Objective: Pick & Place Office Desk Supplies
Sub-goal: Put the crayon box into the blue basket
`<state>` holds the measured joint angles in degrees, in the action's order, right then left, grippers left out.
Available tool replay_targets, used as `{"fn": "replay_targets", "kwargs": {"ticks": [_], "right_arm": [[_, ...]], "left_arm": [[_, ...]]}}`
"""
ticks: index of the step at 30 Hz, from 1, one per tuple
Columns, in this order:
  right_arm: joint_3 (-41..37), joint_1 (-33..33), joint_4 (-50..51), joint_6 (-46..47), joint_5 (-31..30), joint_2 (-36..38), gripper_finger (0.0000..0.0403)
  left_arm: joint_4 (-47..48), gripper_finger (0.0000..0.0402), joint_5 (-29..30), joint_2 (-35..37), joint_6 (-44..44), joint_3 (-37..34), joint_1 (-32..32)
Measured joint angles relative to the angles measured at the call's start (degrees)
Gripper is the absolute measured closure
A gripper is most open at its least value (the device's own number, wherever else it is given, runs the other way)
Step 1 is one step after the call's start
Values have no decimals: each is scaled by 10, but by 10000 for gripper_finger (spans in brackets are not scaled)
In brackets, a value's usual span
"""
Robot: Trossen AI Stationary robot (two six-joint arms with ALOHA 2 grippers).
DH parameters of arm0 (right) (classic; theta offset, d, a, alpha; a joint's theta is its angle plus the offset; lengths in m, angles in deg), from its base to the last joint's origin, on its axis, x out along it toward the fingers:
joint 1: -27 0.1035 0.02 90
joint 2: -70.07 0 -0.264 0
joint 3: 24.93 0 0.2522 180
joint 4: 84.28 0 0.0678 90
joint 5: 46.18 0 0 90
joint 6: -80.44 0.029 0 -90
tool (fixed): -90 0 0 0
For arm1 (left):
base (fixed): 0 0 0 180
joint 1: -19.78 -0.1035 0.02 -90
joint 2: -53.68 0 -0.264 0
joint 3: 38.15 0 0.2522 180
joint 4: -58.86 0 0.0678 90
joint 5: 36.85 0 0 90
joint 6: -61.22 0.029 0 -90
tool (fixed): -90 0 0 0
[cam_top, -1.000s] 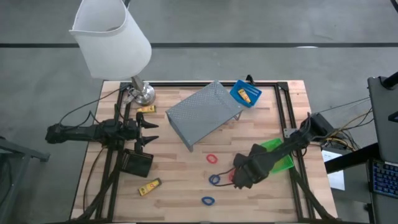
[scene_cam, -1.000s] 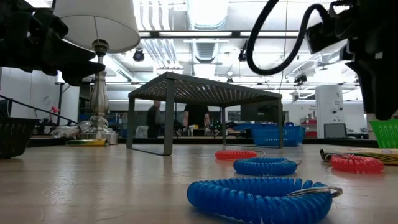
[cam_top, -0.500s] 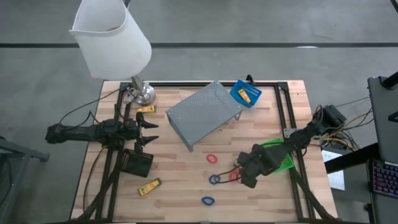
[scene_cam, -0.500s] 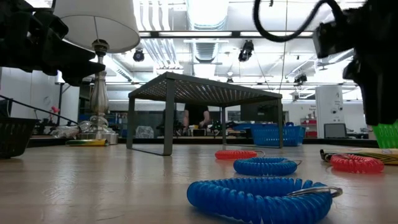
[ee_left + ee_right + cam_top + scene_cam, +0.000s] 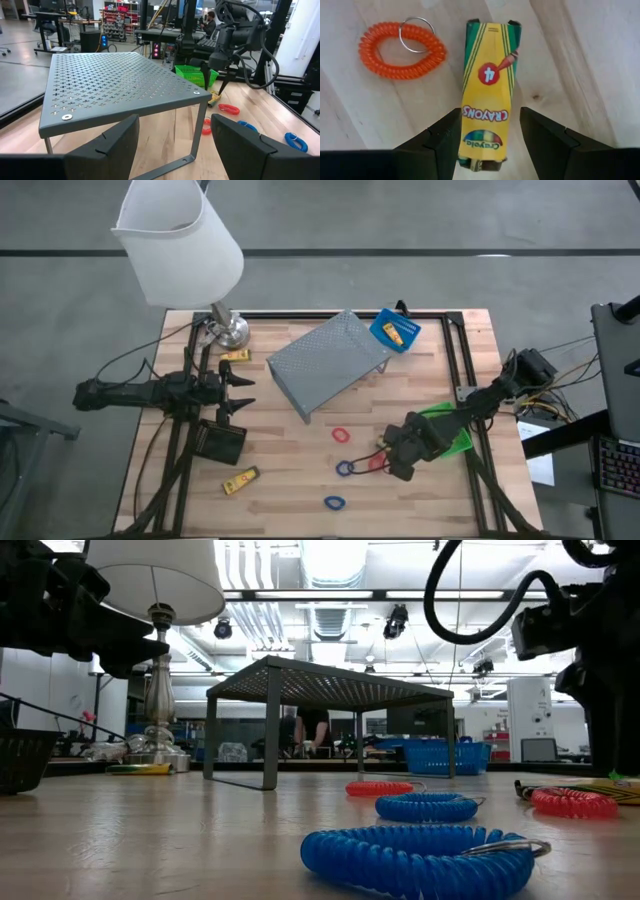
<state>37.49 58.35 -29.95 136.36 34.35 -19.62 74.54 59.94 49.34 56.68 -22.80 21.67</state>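
My right gripper [image 5: 489, 112] is open and low over the table, to the left of the green bin [image 5: 452, 432]. Its fingers stand on either side of a yellow crayon box [image 5: 487, 85] that lies flat on the wood, with a red coil loop [image 5: 401, 50] beside it. My left gripper [image 5: 244, 392] waits open near the table's left side, above the black bin [image 5: 220, 441]. Other yellow boxes lie at the lamp base [image 5: 236, 355] and near the front edge [image 5: 240, 480]. A further one sits in the blue bin [image 5: 396, 330]. Two blue loops [image 5: 345, 468] [image 5: 334, 502] and another red loop [image 5: 342, 435] lie mid-table.
A grey perforated metal shelf [image 5: 328, 362] stands on legs in the table's middle. A lamp with a white shade [image 5: 180, 240] and metal base [image 5: 230, 330] stands at the far left corner. Black frame rails run along the table's left and right sides.
My right gripper has come down closer to the table. The left arm has kept still.
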Motion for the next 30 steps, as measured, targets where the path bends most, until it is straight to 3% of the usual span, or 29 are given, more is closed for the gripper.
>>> {"fn": "replay_targets", "kwargs": {"ticks": [30], "right_arm": [[-44, 0, -83, 6, -10, 0, 204]], "left_arm": [[0, 148, 0, 0, 0, 0, 0]]}}
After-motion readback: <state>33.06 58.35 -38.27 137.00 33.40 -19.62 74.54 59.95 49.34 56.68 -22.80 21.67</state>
